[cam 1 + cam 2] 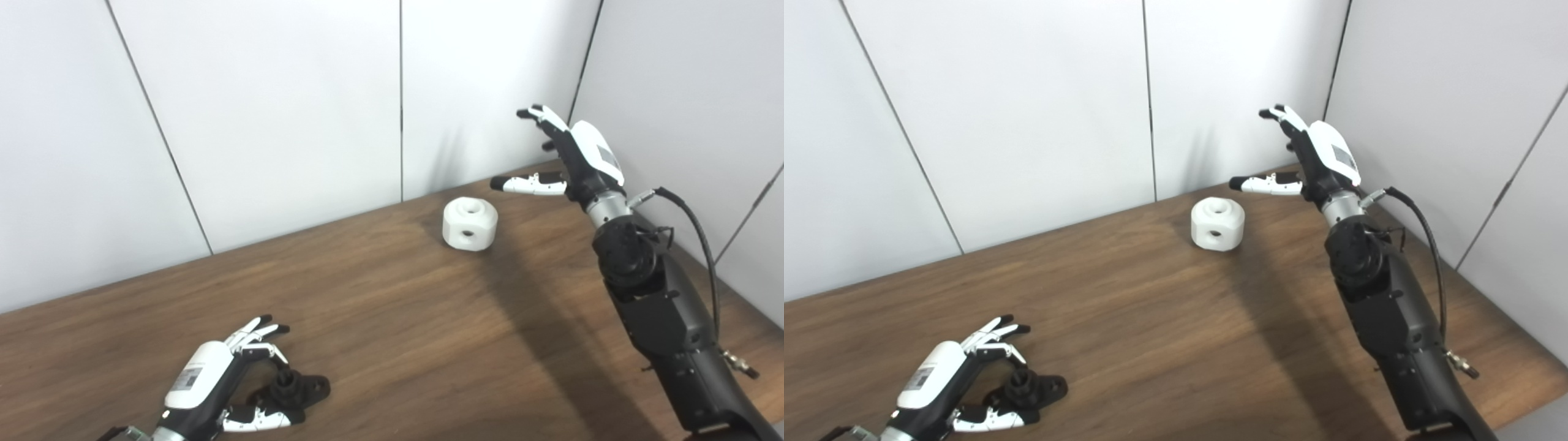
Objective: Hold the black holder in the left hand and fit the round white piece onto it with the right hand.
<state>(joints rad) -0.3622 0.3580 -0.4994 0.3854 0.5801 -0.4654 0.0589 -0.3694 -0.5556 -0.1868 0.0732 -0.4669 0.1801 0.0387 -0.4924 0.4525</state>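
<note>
Just below the spread, empty right hand (566,162) sits the white piece (470,225); a glancing grasp may roll it. Left hand (211,383) cups the black holder (298,389), hold uncertain; it may slip.

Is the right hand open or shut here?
Open: the right hand has fingers and thumb spread, holding nothing, beside the white piece.

The desk (380,306) is seen in dark brown wood with a streaked grain. The round white piece (470,224), toward one o'clock, is plain matte white with dark holes. The black holder (298,388), at seven o'clock, is uniformly black. Each robot hand, left (211,383) and right (566,156), is shown in white shells over black, with black fingertips. The wall panels (275,110) are pale grey-white, divided by dark seams.
</note>
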